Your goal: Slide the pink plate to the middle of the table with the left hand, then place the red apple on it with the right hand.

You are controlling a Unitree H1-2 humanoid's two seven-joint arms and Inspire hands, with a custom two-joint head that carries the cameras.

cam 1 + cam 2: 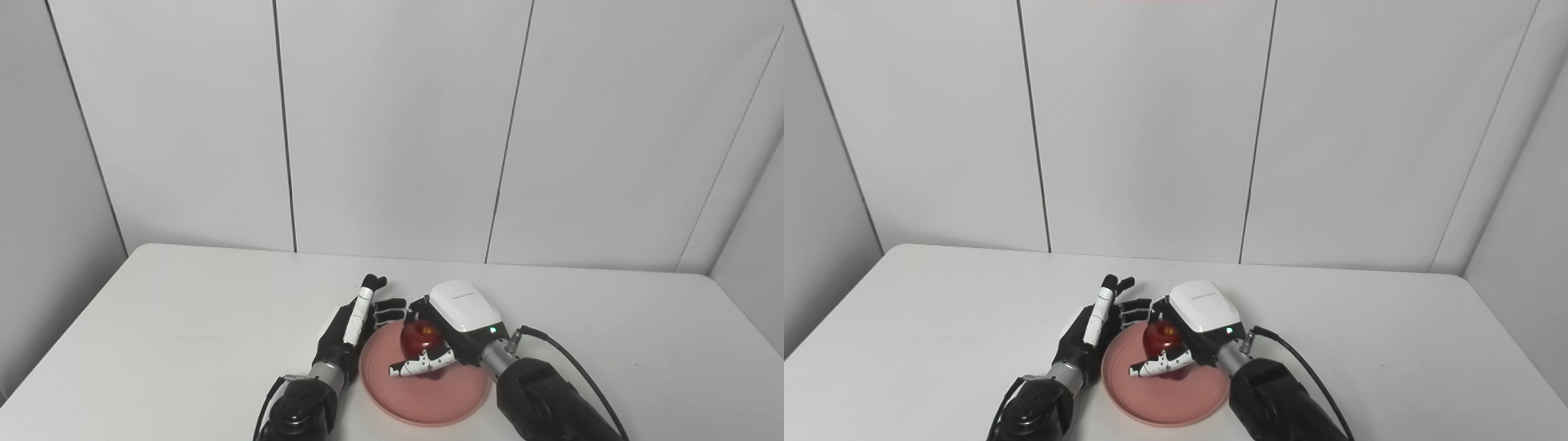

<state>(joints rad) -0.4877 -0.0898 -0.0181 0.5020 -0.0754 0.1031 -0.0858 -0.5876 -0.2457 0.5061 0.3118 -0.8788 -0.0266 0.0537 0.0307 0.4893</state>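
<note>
right hand point(456, 331) fingers gripping apple point(419, 335) over plate point(422, 398) | left hand point(349, 327) fingers spread, empty, at plate's 9 o'clock | table point(184, 318)

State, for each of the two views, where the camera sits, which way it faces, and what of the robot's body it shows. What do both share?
Left eye view: on the head, looking forward and down at the white table; both forearms show, left hand beside the pink plate.
Right eye view: a little rightward, same direction; right hand around the red apple.
Shared: the whole scene.
</note>
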